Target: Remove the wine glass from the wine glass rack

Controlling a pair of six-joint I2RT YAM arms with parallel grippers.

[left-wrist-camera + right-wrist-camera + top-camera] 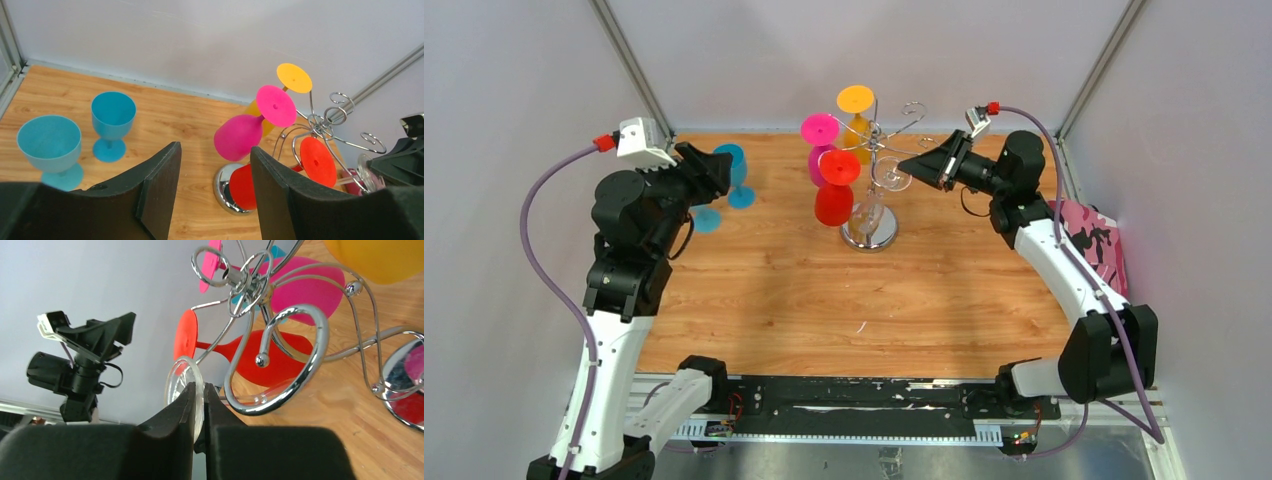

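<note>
Progress: we judge the grasp made and the removal not yet done. The clear wine glass [177,376] hangs bowl down from a curled arm of the wine glass rack [871,238], on the rack's 5 o'clock side.
Left to do: by our reckoning, slide the foot out along the chrome curl until it is free of the wire, then carry the glass off. The red glass [834,200] hangs just beside it, so we expect little room to swing.
Left arm: rises from the near edge at 7 o'clock, folds at the elbow and points toward 1 o'clock over the surface [824,320].
Left fingers [160,190]: about half open with nothing between them, well apart from the rack.
Right arm: rises from the near edge at 5 o'clock, bows out toward 3 o'clock, then reaches back in. Its wrist is roughly level and points toward 9 o'clock at the rack's top.
Right fingers [172,422]: almost shut, pinching the edge of the clear glass's round foot. The wrist view shows the thin disc caught between them.
Blue glasses [736,170]: two stand upright on the surface at 10 o'clock, just beyond the left fingers.
Rack, far side: it stands at 12 o'clock, with a pink glass [817,165] and an orange glass [856,100] hanging toward 11 and 12 o'clock.
</note>
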